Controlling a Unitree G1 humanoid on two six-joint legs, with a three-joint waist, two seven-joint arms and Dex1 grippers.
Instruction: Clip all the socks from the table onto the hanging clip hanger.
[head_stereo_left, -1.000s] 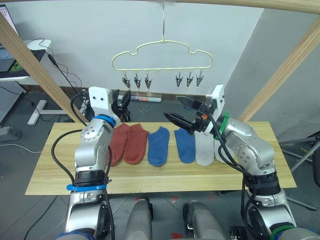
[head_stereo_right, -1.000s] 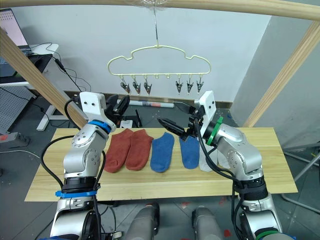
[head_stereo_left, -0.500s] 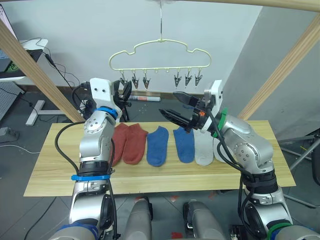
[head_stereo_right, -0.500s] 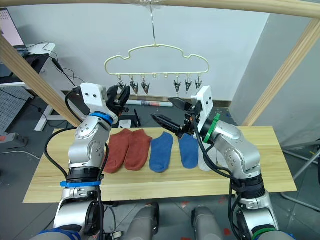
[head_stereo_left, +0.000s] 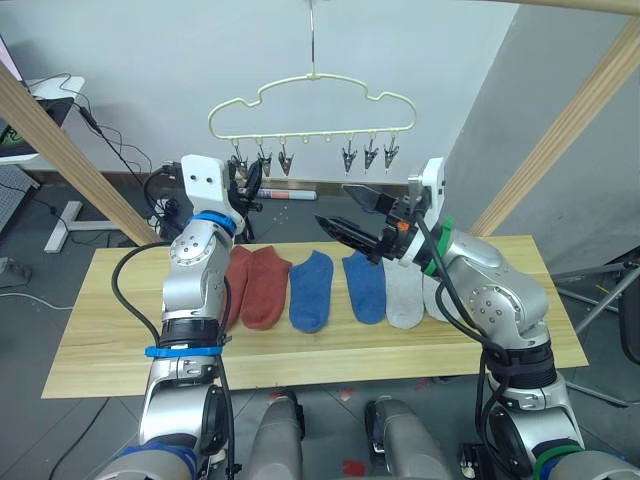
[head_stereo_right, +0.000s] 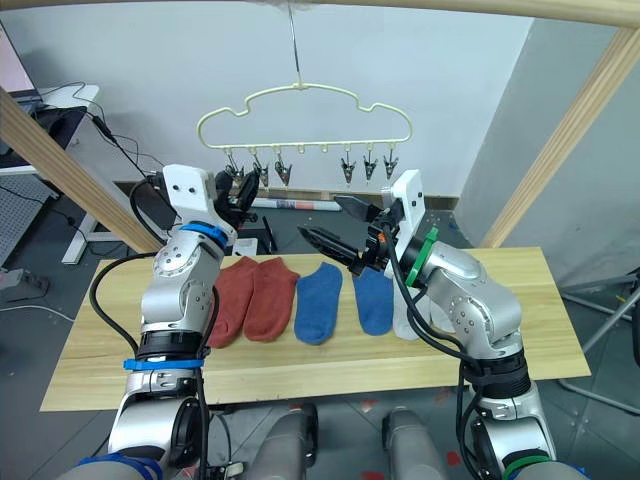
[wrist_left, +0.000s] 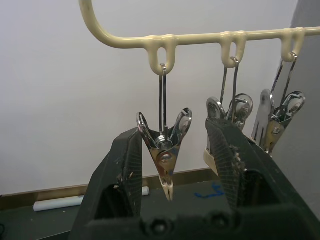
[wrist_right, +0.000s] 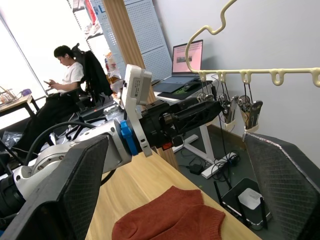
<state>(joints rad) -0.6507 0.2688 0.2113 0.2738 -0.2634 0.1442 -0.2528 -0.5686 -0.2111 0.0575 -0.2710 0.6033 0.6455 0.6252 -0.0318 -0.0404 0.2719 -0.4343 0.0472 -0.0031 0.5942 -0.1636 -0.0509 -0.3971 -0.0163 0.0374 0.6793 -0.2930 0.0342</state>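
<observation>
Left gripper risen to end clip
Both claws spread, empty; right gripper hovering; six socks unclipped.

The table is pale wood with a matt planked grain, and the socks on it are soft, matt knit cloth in rust-red, blue and light grey. The clip hanger is smooth, slightly glossy cream wire, probably plastic-coated, and its clips are shiny bare metal. The left gripper has matt black fingers, seemingly plastic, scuffed and speckled, and the right gripper has dark pads with a fine cross-hatched texture.
</observation>
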